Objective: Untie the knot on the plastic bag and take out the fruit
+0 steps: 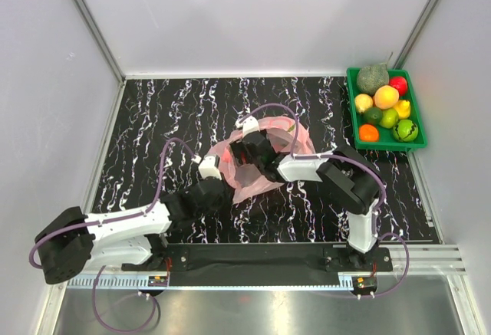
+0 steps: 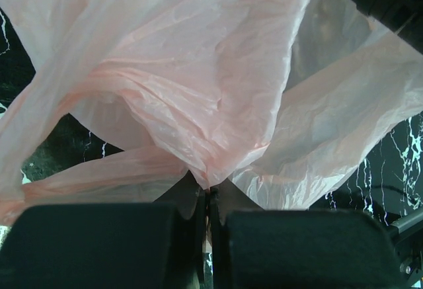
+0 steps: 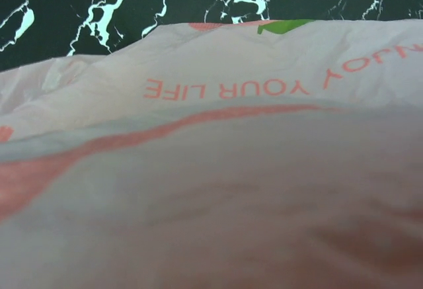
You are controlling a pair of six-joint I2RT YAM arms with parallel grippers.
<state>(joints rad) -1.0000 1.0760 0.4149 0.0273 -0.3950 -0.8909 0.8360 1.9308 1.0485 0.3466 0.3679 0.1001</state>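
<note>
One plastic bag (image 1: 253,189) on table (image 1: 153,113); left hand (image 2: 210,193) pinches it, right hand (image 1: 257,155) state can't tell. One tray (image 1: 387,146), nine fruits (image 1: 386,96).

The table (image 1: 307,105) is black marble-look, shot through with white veins, spreading out on every side beneath the right gripper (image 1: 259,159). Plain pale grey panels close it in: a back wall (image 1: 261,13) far beyond the gripper, a left wall (image 1: 46,120) well off to its left, a right wall (image 1: 464,189) slightly farther on its right. Slim metal posts (image 1: 92,24) mark the far corners. Behind the gripper, a shiny metal strip (image 1: 253,308) catches soft, even light.
</note>
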